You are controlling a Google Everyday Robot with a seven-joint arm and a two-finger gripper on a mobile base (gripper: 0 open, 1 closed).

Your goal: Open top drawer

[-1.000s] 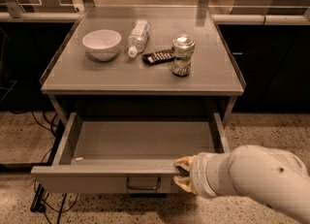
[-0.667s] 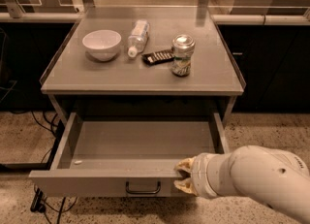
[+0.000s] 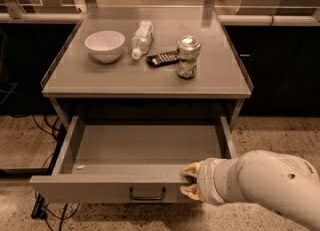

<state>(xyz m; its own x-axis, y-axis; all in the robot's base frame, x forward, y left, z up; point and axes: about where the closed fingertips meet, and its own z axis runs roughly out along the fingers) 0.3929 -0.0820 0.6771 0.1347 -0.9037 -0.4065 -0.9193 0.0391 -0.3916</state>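
Risk first: the top drawer is hanging well out, so if it gets yanked further it could be dragged off its runners, or the grip could be lost off the rim. The gripper is seen low right, opening at the drawer's front panel, just right of the handle. Further back, the can could be toppled by a jolt.

Tool at top drawer front, right.
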